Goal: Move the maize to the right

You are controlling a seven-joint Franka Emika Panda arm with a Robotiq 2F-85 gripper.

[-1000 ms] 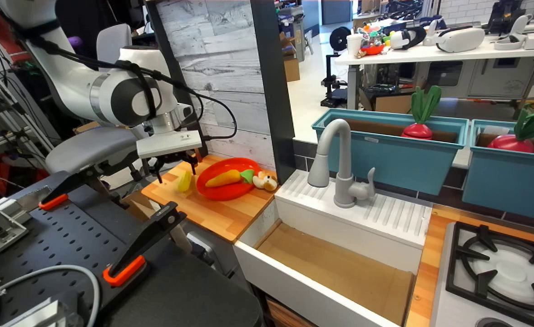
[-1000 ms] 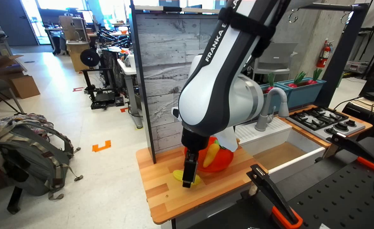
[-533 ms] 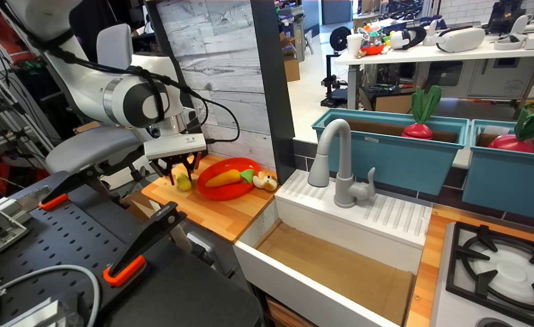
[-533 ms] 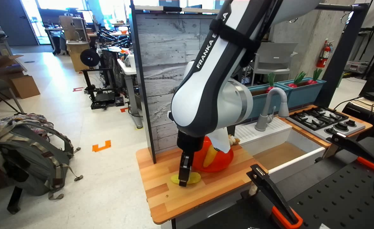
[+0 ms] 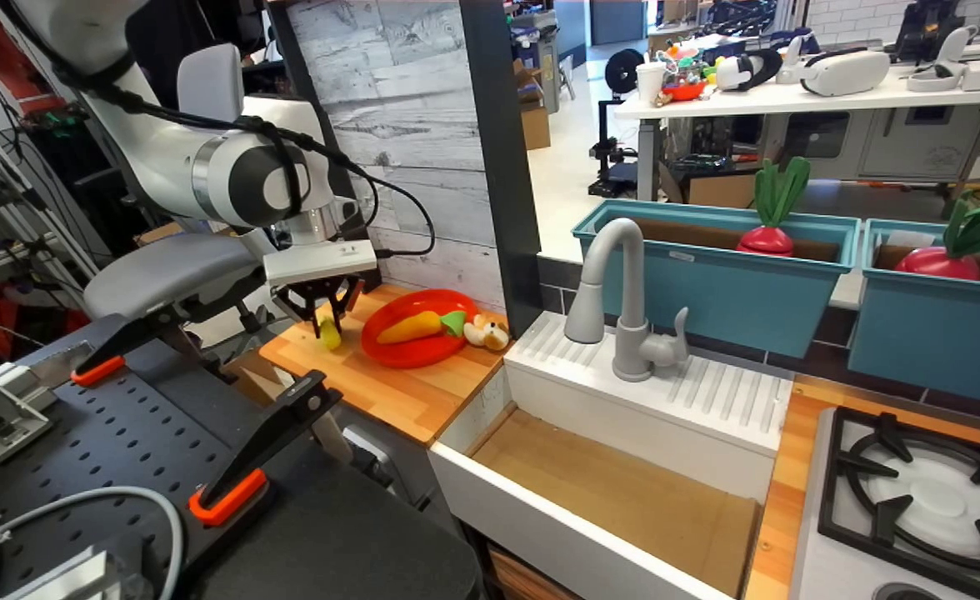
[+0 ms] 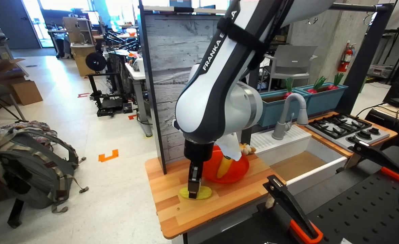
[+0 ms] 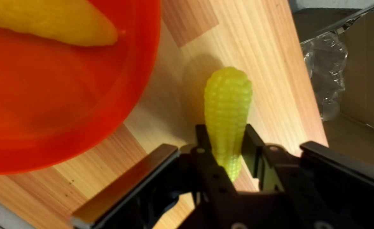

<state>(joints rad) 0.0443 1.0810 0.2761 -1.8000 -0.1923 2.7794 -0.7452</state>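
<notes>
The maize (image 7: 228, 105), a stubby greenish-yellow cob with rows of kernels, sits between my two black fingers in the wrist view, its narrow end reaching back towards the palm. Both fingers press against its sides, so my gripper (image 7: 225, 135) is shut on it. In both exterior views the hand points down over the wooden counter, with the maize (image 6: 204, 192) crossing between the fingers and partly hidden by them. The cob is at or just above the wood; I cannot tell whether it touches.
Beside the maize lies a red plate (image 5: 394, 357) holding an orange-yellow carrot-like toy (image 5: 411, 327). A white and brown toy (image 5: 487, 332) rests at its edge. The grey wooden wall panel (image 5: 407, 150) rises behind. A sink (image 5: 607, 475) with a tall faucet (image 5: 633, 292) adjoins the counter.
The fingers have come together on the maize from a wide stance. Hand and maize have shifted slightly since, leftwards in the second exterior view over the last half second.
</notes>
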